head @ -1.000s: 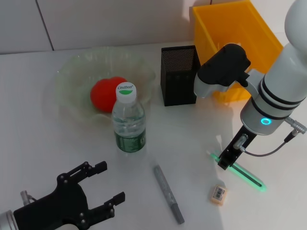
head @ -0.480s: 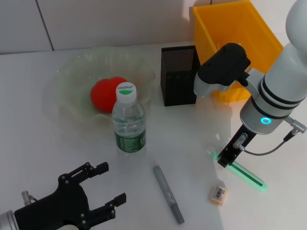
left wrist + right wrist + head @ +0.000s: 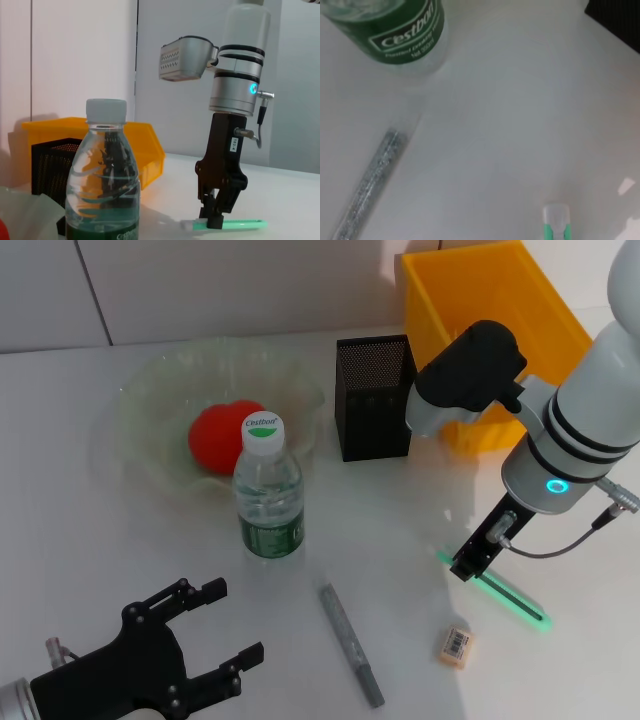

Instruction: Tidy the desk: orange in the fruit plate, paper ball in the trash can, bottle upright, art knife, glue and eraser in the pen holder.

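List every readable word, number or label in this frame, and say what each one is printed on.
"Cestbon": green label of the bottle.
"Cestbon": bottle cap, small, only just legible.
Sticker on the right gripper, at the art knife: digits too small to read.
Barcode label on the eraser: not readable.

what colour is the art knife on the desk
Bright green art knife, clearest in the head view.

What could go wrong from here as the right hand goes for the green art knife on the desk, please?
The right hand sits at one end of the art knife, not its middle, so a lift may tip or drop it. The knife lies flat on the table, so the fingers may scrape the surface. The eraser lies close by and could get nudged.
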You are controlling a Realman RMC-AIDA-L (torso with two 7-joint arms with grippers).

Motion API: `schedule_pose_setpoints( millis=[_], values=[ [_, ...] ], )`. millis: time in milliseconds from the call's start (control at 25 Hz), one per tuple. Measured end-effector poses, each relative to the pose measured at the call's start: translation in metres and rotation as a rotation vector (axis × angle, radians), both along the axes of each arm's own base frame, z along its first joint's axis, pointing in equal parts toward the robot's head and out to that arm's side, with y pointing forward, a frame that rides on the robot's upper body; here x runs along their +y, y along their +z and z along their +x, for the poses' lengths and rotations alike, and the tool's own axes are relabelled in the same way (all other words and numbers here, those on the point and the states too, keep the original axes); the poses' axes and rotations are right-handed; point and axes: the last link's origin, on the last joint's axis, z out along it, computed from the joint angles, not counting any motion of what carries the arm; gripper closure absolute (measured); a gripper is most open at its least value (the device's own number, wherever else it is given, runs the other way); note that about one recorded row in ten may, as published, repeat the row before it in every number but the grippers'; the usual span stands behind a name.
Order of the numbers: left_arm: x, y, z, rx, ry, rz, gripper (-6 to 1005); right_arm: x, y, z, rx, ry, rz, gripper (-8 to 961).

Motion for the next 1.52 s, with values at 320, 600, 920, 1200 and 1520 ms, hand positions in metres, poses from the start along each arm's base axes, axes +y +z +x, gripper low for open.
schedule_pose_setpoints(
  millis=[320, 600, 920, 1200, 1520],
  values=[
    [-0.001, 0.0, 0.0, -0.001, 0.003, -0.001, 224, 0.005, 0.018, -0.012, 0.057, 0.028, 0.064, 787],
    [0.0, 0.0, 0.0, 0.0, -0.001, 0.0, 224, 0.015, 0.051, -0.036, 0.186, 0.122, 0.197, 787],
    [0.0, 0.002, 0.003, -0.015, -0.018, 0.0, 224, 0.028, 0.073, -0.065, 0.373, 0.299, 0.333, 786],
    [-0.001, 0.004, 0.004, -0.028, -0.027, 0.0, 225, 0.043, 0.086, -0.08, 0.408, 0.442, 0.455, 786],
    [-0.001, 0.005, 0.005, -0.035, -0.03, 0.003, 225, 0.053, 0.077, -0.088, 0.467, 0.575, 0.552, 786]
  ],
)
